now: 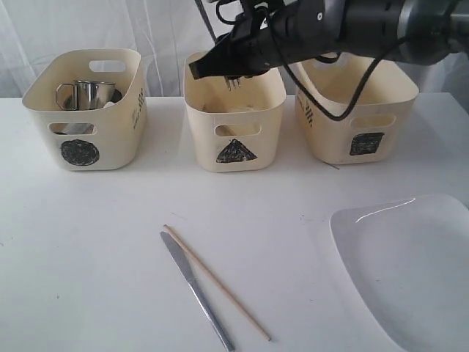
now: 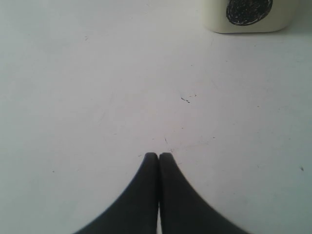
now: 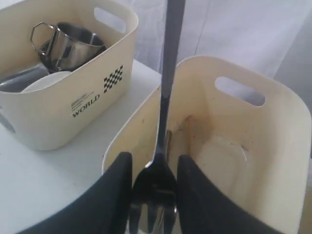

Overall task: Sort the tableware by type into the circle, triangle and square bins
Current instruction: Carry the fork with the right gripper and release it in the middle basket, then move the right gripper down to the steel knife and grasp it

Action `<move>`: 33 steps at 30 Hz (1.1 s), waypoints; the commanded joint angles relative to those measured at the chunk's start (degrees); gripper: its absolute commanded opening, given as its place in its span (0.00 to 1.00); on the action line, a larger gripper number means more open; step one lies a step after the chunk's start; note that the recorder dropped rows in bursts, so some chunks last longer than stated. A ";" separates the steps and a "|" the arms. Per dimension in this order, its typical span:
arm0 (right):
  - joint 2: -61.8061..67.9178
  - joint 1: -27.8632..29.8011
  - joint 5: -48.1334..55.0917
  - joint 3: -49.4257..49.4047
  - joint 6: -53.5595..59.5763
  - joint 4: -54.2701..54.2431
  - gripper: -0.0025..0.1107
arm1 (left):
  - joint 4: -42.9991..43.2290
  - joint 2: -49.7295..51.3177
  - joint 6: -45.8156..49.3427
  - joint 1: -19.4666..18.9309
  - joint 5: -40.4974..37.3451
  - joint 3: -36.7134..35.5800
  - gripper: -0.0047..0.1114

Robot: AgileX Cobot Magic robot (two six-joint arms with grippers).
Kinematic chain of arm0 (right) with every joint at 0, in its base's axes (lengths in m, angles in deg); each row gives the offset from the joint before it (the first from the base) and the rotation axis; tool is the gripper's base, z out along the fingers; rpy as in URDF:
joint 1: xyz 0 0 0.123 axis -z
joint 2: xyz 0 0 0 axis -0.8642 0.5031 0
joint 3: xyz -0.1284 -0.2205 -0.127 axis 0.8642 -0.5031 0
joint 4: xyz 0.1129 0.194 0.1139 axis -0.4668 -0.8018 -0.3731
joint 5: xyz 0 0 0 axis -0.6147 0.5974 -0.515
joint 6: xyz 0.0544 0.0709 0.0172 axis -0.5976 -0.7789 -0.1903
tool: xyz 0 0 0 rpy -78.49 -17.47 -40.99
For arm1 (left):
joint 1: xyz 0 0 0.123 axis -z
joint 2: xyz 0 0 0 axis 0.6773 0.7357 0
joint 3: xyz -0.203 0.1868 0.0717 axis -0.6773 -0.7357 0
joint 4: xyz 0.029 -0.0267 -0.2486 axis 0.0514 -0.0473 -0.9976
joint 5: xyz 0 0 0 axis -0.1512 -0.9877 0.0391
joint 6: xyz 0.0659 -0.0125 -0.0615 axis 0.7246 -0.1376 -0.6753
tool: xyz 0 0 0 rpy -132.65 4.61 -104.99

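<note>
My right gripper point(image 1: 212, 67) hangs over the triangle bin point(image 1: 234, 150), shut on a steel fork point(image 3: 157, 187) held by its head. The fork's tines point(image 1: 233, 83) show under the gripper and its handle point(image 3: 170, 58) sticks up above it. A steel knife point(image 1: 195, 287) and a wooden chopstick point(image 1: 217, 283) lie side by side on the table in front. The large white plate point(image 1: 410, 264) lies at the front right. A steel mug point(image 1: 91, 94) sits in the circle bin point(image 1: 80, 150). My left gripper point(image 2: 158, 155) is shut with nothing in it, low over bare table.
The square bin point(image 1: 359, 143) stands at the back right, partly behind my right arm. A white bowl point(image 3: 44, 80) lies beside the mug point(image 3: 73, 44) in the circle bin point(image 3: 73, 112). That bin's corner point(image 2: 248, 17) shows ahead of my left gripper.
</note>
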 commanded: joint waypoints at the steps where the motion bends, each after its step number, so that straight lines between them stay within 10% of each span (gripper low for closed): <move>1: 2.38 0.38 -14.40 0.22 0.33 -0.07 0.02 | 0.00 -0.26 -0.07 -0.15 -0.13 -0.29 0.04; 9: 12.47 0.72 -32.67 0.22 -0.94 -0.07 0.03 | 0.00 -0.26 -0.07 -0.15 -0.13 -0.29 0.04; 15: 13.83 0.72 -31.62 0.22 -0.84 -0.07 0.34 | 0.00 -0.26 -0.07 -0.15 -0.13 -0.29 0.04; 20: 11.91 0.72 -28.64 0.22 -0.84 -0.07 0.36 | 0.00 -0.26 -0.07 -0.15 -0.13 -0.29 0.04; 28: 2.05 0.72 6.42 0.22 -0.84 0.06 0.33 | 0.00 -0.26 -0.07 -0.15 -0.13 -0.29 0.04; 33: -5.16 0.72 39.13 0.11 -2.15 7.89 0.13 | 0.00 -0.26 -0.07 -0.15 -0.13 -0.29 0.04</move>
